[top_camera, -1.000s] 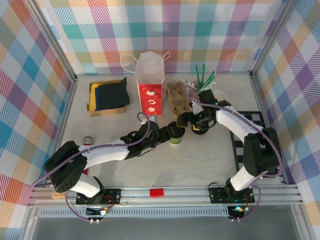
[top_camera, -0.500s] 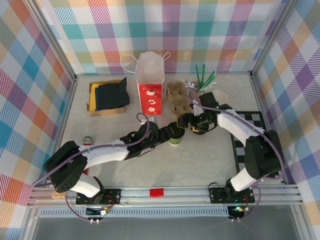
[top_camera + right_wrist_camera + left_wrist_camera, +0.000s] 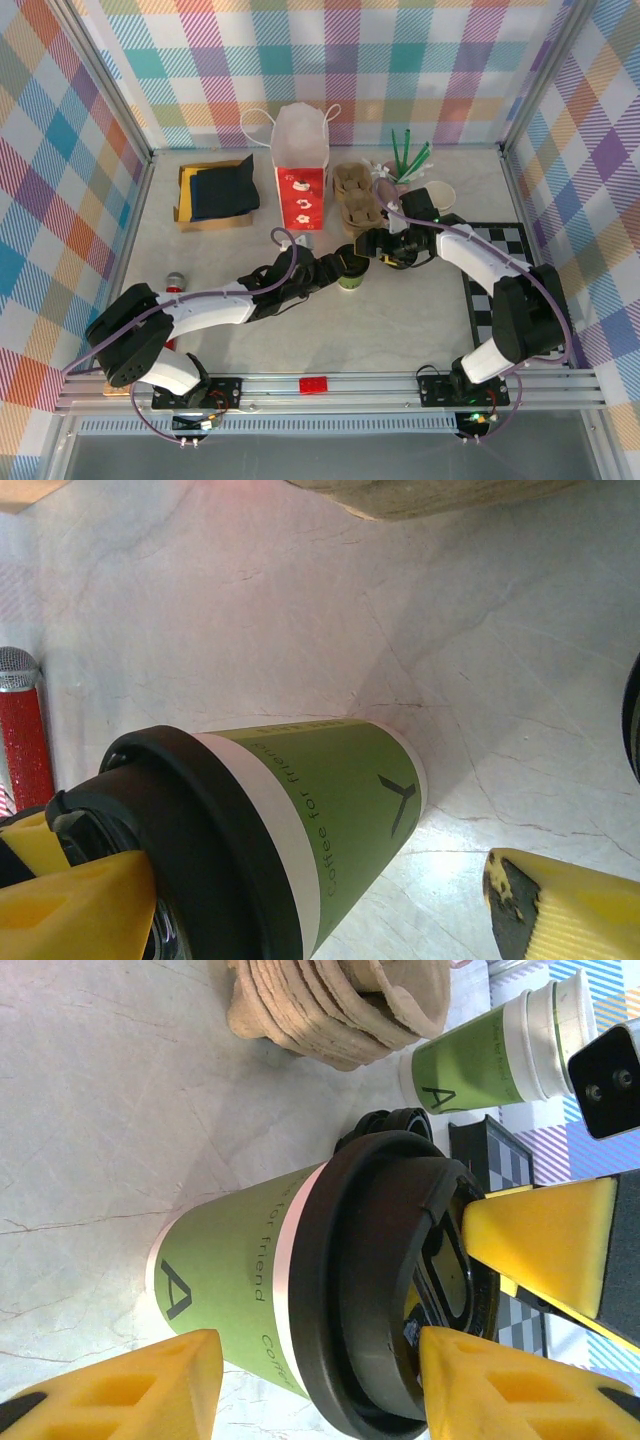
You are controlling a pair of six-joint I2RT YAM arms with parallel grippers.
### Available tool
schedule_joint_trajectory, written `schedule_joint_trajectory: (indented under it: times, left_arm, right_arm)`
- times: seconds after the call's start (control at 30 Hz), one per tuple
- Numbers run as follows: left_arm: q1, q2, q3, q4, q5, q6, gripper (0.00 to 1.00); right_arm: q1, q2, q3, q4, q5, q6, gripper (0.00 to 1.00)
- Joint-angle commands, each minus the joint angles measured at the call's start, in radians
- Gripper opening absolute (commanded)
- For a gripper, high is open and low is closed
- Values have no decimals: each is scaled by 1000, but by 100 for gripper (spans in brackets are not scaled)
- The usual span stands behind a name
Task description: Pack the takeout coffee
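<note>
Takeout coffee (image 3: pixel 349 279), a small green paper cup under a round black plastic lid: upright on the pale marbled tabletop (image 3: pixel 400 330), just right of centre in the overhead view, below the stack of brown moulded-cardboard cup carriers (image 3: pixel 356 196) and outside it. With the left gripper (image 3: pixel 344 267) at its left and the right gripper (image 3: pixel 368 250) at its upper right, both close in at the lid.

Seen sideways in the left wrist view, lid to the right, flanked at the bottom edge by that gripper's two yellow foam fingertips (image 3: pixel 130 1385): roughly half parted, one by the cup wall, the other in front of the lid. Clamped or merely bracketing, cannot tell. Touched on the lid's top, at right, by one yellow pad of the right gripper.

In the right wrist view, jaws spread wide and released: one pad (image 3: pixel 70 910) against the lid at lower left, the other at lower right, clear of the cup's base with bare table between.

Elsewhere in the overhead view: white paper bag with a red lower panel (image 3: pixel 300 170) at upper centre; green straws (image 3: pixel 408 152) right of the carriers; black-and-white checkered mat (image 3: pixel 500 262) at right; red microphone with a silver mesh head at left.
</note>
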Motion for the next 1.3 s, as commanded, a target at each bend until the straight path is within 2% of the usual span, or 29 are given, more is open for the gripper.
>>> schedule_joint_trajectory:
  times: [0.0,0.83,1.27]
  left_arm:
    - [7,-12,-35,-85,-20,1,53]
    - [7,-28,-43,-117,-41,15,52]
    - [8,-26,-33,-126,-43,25,52]
  right_arm:
    - [6,95,-74,-149,252,4,84]
    - [6,78,-169,-108,304,39,83]
    - [14,37,-128,-135,258,22,82]
